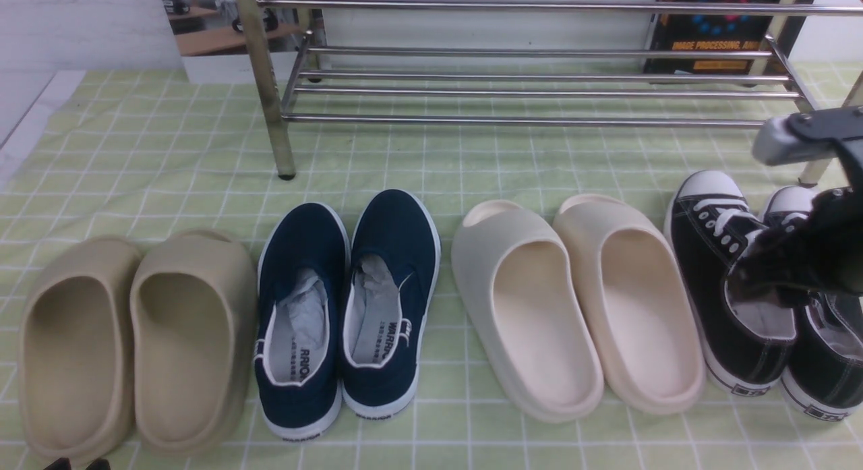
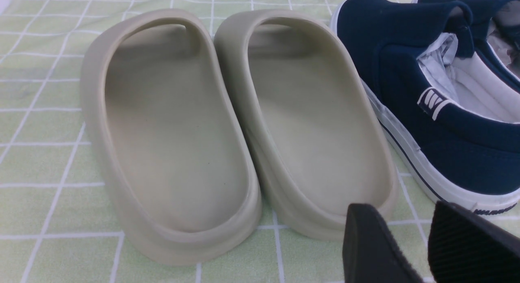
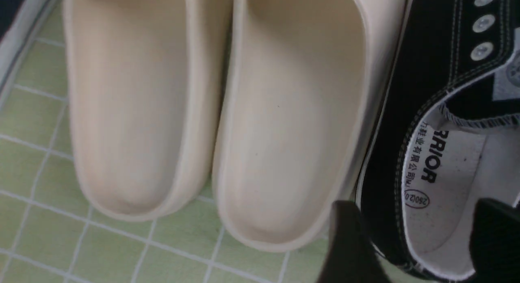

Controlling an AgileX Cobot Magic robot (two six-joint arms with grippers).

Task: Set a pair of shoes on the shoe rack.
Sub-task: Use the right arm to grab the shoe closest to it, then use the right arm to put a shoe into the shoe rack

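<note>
Looking ahead, you see both sneakers standing on the surface at the far right, toes toward the rack, just beside the cream slides. Your right tool hangs open over the left one's heel, gripping nothing. Your left tool is slightly parted and empty, near the tan slides.

The worktop is covered by a green cloth with white grid lines. Along its near edge, heels nearest, three pairs stand in a row:
- Tan foam slides at the left corner.
- Navy slip-ons just beside them, with paper stuffed inside.
- Cream slides right of centre.

At the far edge stand a photo board and a dark poster.
</note>
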